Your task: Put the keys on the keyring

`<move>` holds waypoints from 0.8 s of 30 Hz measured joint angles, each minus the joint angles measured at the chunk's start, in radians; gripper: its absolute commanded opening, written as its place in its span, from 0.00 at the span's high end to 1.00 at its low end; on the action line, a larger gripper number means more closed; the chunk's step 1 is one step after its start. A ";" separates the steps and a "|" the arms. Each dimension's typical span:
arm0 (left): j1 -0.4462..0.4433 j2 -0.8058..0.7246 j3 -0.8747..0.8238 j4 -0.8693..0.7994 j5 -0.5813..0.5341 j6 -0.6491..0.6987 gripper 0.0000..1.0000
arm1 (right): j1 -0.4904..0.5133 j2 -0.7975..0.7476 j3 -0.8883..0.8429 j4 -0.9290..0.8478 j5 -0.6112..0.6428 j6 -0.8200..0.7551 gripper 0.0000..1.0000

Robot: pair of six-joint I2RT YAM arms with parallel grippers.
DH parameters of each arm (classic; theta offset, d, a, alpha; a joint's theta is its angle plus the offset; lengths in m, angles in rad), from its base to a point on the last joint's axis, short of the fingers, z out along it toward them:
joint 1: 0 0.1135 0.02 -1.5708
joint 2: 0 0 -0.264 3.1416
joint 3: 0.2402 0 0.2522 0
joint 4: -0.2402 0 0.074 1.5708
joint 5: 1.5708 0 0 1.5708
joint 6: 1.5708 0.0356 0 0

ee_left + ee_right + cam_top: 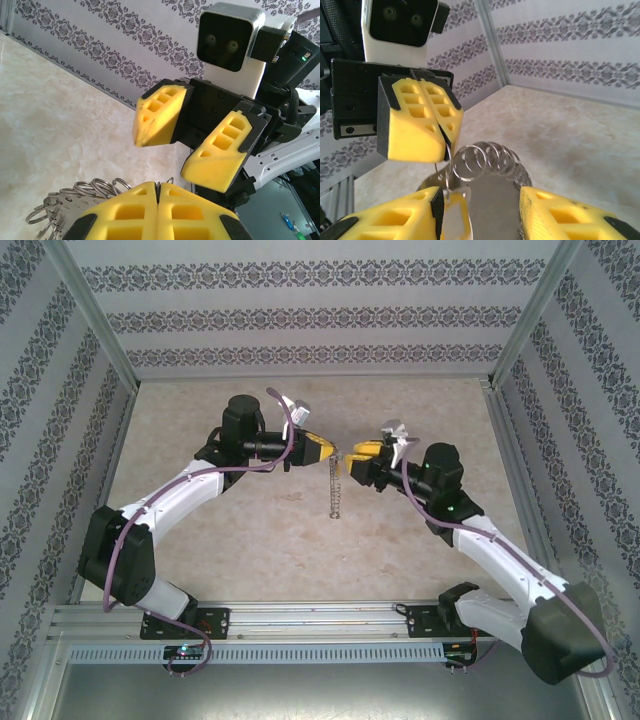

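Two pairs: left fingers (415,130) clamped on keyring (490,157); right fingers (560,215) parted, coil between.

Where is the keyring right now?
The keyring is central in the top view, pinched by the shut left end effector, with the open right end effector close beside.

You've got two arms here, the left arm (180,495) and the right arm (500,565). That gives you two claws, the left claw (333,452) and the right claw (357,453). One keyring (336,490), a single chain whose loops overlap too much for you to count. Two purple cables, left cable (284,418) and right cable (410,490). One table (250,560).
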 measured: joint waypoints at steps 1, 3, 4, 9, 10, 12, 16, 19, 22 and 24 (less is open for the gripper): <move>0.000 0.000 0.003 -0.001 0.003 -0.001 1.00 | -0.002 -0.023 -0.014 0.000 0.006 0.003 0.52; 0.000 0.000 0.011 -0.003 0.010 -0.003 1.00 | -0.004 -0.058 -0.038 0.000 0.014 0.010 0.49; 0.000 0.000 0.016 -0.006 0.013 -0.006 1.00 | -0.004 -0.074 -0.050 0.000 0.015 0.016 0.48; 0.000 0.000 0.031 -0.021 0.027 -0.008 1.00 | 0.017 -0.113 -0.084 0.000 0.036 0.027 0.44; 0.000 0.000 0.032 -0.023 0.030 -0.009 1.00 | 0.030 -0.115 -0.086 0.000 0.045 0.027 0.42; 0.000 0.000 0.034 -0.026 0.034 -0.011 1.00 | 0.055 -0.115 -0.089 0.001 0.061 0.027 0.40; 0.000 0.000 0.034 -0.034 0.036 -0.011 1.00 | 0.107 -0.107 -0.090 0.006 0.110 0.024 0.38; 0.000 0.000 0.034 -0.040 0.036 -0.011 1.00 | 0.146 -0.085 -0.090 0.018 0.163 0.016 0.38; 0.000 0.000 0.034 -0.045 0.037 -0.011 1.00 | 0.178 -0.063 -0.090 0.028 0.211 0.000 0.38; 0.000 0.000 0.034 -0.045 0.036 -0.011 1.00 | 0.194 -0.044 -0.089 0.035 0.233 -0.011 0.38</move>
